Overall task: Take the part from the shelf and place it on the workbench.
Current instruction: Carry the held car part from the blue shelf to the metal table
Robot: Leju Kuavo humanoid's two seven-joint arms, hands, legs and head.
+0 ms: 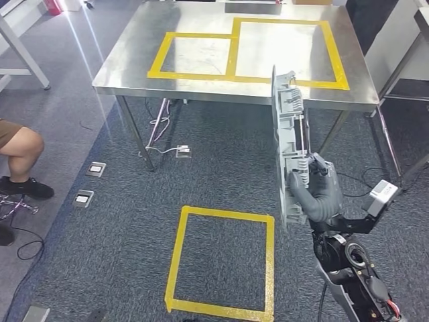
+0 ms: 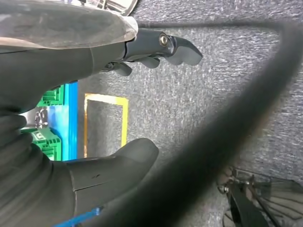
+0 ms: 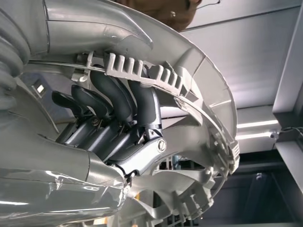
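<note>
My right hand (image 1: pixel 318 191) grips a large grey plastic part (image 1: pixel 287 144), held upright on edge at the right of the head view, over the carpet short of the workbench. In the right wrist view the dark fingers (image 3: pixel 118 101) curl around a ribbed bar of the part (image 3: pixel 200 94). The steel workbench (image 1: pixel 127 64) stands ahead, marked with two yellow tape rectangles (image 1: pixel 200 55). My left hand (image 2: pixel 107 94) hangs over the carpet with its thumb and fingers apart and nothing between them.
A yellow tape square (image 1: pixel 222 258) marks the carpet in front of me. Cables and floor sockets (image 1: pixel 95 169) lie by the bench's legs. A seated person's leg (image 1: pixel 20 151) is at the left edge. Another table's legs (image 1: pixel 399 74) stand at the right.
</note>
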